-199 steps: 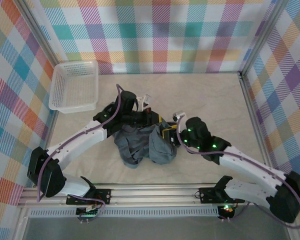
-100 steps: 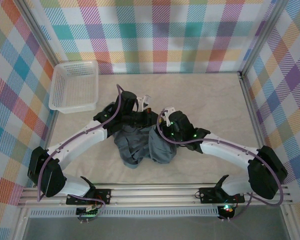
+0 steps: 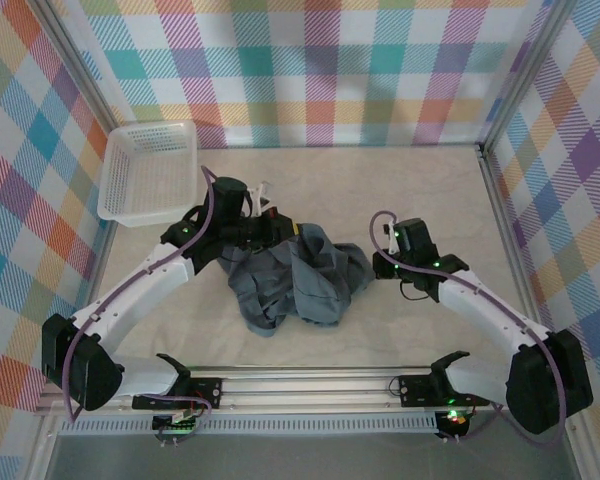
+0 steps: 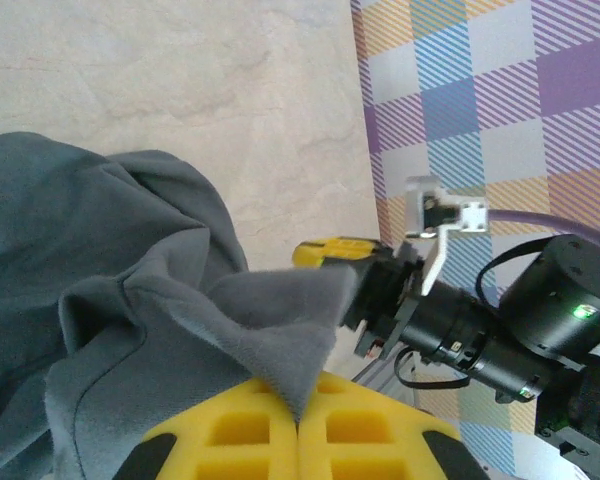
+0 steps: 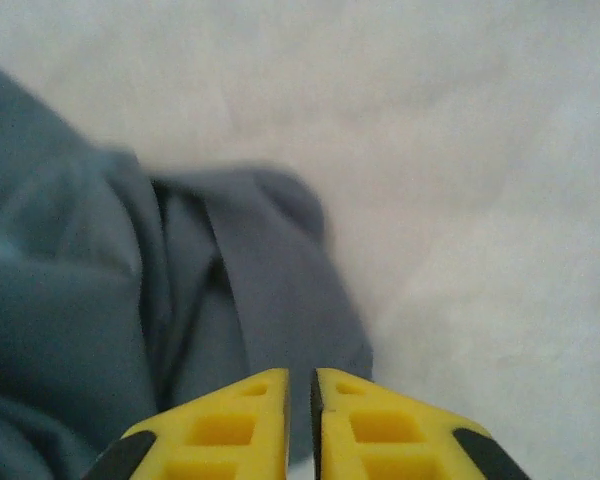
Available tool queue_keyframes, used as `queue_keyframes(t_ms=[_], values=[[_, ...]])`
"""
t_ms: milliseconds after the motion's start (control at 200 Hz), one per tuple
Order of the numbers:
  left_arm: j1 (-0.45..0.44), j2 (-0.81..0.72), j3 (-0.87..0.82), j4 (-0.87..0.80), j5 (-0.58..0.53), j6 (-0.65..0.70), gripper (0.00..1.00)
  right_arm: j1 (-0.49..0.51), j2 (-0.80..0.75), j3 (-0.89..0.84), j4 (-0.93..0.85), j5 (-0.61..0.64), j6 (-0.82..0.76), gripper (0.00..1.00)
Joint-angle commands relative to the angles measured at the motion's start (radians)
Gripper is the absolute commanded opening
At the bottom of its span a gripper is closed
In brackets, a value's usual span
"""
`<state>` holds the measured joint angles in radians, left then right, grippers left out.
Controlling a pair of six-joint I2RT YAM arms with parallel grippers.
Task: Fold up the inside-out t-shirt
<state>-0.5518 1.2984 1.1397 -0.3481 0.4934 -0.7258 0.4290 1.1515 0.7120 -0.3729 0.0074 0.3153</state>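
The pale table (image 3: 420,190) ran between plaid walls (image 3: 310,60) at the back and both sides. The t-shirt (image 3: 295,285) lay on it in a crumpled grey-blue heap, a little left of the middle and nearer the front edge than the back. Its folds were piled on one another, and one lobe reached out to the right.

The left arm (image 3: 130,300) stretched from its base up to the heap's upper left edge. The right arm (image 3: 480,310) bent in from the right, its wrist just beside the shirt's right lobe. The basket (image 3: 152,128), white mesh, sat in the far left corner, well apart from the shirt.

The left gripper (image 4: 298,400) was clamped on the shirt. In the left wrist view a peak of grey cloth rose out from between the two yellow pads (image 4: 240,425), which met with no gap, and the rest of the cloth hung away to the left. From above, this gripper (image 3: 276,230) sat at the heap's top edge.

The right gripper (image 5: 300,385) had its pads (image 5: 370,420) drawn nearly together, with only a thin dark slit between them. A rounded fold of the shirt lay just beyond and under the left pad. No cloth was caught in the slit.
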Motion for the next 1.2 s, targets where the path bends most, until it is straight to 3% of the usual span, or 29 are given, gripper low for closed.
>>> queue_keyframes(t_ms=[0,100,195,315,500,610,685,955,1195], values=[[0.0,-0.001,-0.016,0.042,0.032,-0.01,0.0,0.024,-0.062,0.023,0.0,-0.208,-0.056,0.17],[0.0,0.002,-0.026,0.057,0.038,-0.018,0.0,0.122,-0.118,0.062,0.061,-0.251,0.03,0.27],[0.0,0.003,-0.031,0.062,0.032,-0.021,0.0,0.226,-0.074,0.171,0.001,-0.138,0.21,0.44],[-0.002,0.004,-0.033,0.061,0.026,-0.026,0.0,0.311,0.041,0.326,-0.128,0.033,0.312,0.56],[-0.005,0.007,-0.029,0.062,0.029,-0.025,0.0,0.321,0.254,0.52,-0.234,0.171,0.224,0.7],[-0.004,-0.002,-0.024,0.052,0.016,-0.013,0.0,0.317,0.315,0.575,-0.315,0.294,0.207,0.67],[-0.003,-0.023,-0.028,0.028,-0.01,0.0,0.0,0.293,0.28,0.532,-0.314,0.298,0.201,0.63],[-0.001,-0.032,-0.022,-0.01,-0.021,0.033,0.0,0.015,0.176,0.308,-0.349,0.005,0.174,0.42],[0.0,-0.018,-0.018,-0.009,-0.033,0.037,0.0,-0.024,0.123,0.204,-0.374,-0.068,0.123,0.37]])
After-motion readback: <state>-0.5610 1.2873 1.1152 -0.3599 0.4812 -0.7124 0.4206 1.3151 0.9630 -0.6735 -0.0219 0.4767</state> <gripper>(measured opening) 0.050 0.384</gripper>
